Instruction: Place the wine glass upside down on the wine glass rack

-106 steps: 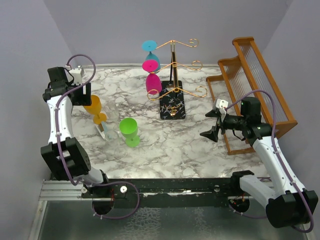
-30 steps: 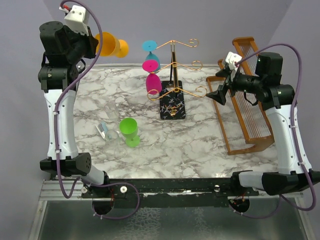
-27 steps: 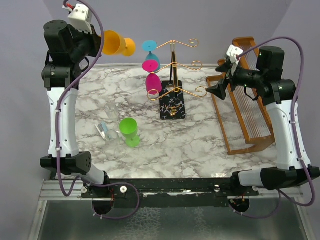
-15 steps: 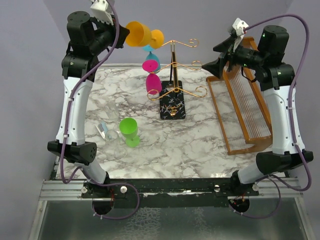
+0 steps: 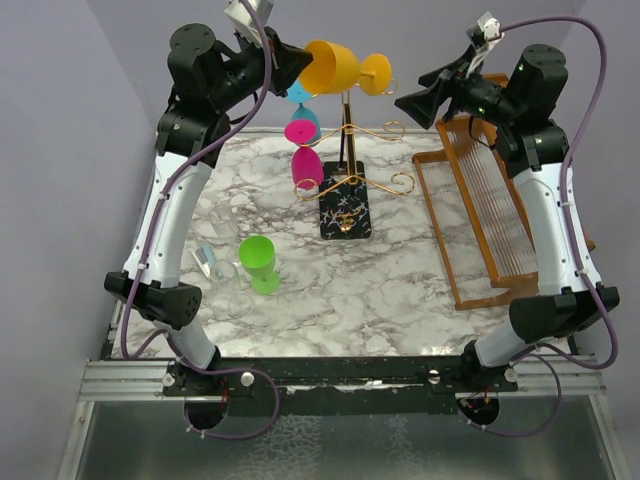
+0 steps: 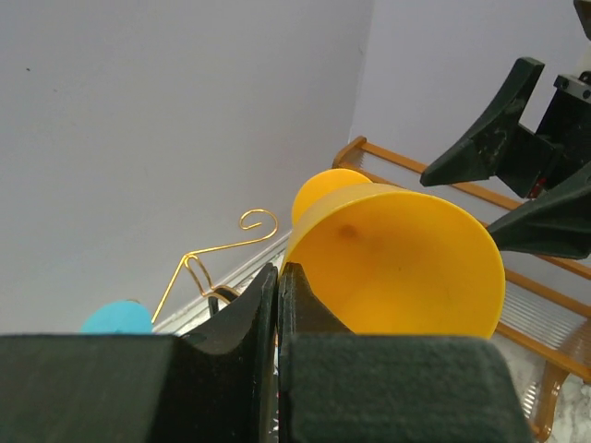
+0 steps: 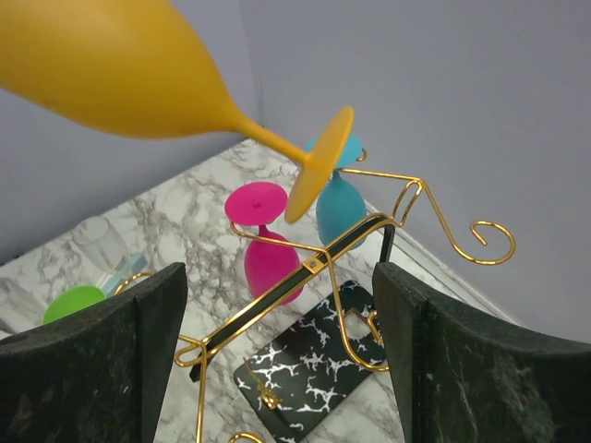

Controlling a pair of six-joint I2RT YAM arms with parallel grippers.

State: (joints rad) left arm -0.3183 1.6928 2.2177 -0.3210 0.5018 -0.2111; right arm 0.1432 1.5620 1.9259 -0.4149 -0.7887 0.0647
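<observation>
Wine glass [image 5: 335, 67], orange: I find it held in the air over the top tier of the wine glass rack [image 5: 347, 150], lying roughly level with its bowl toward the left arm and its round foot pointing to the right.

Left fingers [image 5: 289, 62]: pressed together on the rim of the bowl. The left wrist view shows the pair [image 6: 242, 318] pinched against the edge of the bowl [image 6: 397, 263], with almost no gap between them.

Right fingers [image 5: 418, 98]: spread wide and holding nothing. They hang just to the right of the glass foot, pointing toward it. From the right wrist, both fingers [image 7: 97, 369] frame the rack [image 7: 319, 263], and the foot of the wine glass [image 7: 111, 65] sits above the uppermost gold arm. I cannot tell whether the foot touches the wire.

Rack: upright at the back of the bench [image 5: 390, 290] on its black speckled base. A blue glass [image 5: 298, 95] and a pink glass [image 5: 304, 150] hang upside down on its left side.

Other items: a green glass [image 5: 258, 262] stands on the near left of the bench, with a clear glass [image 5: 218, 268] standing beside it. A brown wooden slatted rack [image 5: 490, 205] stands along the right edge.
</observation>
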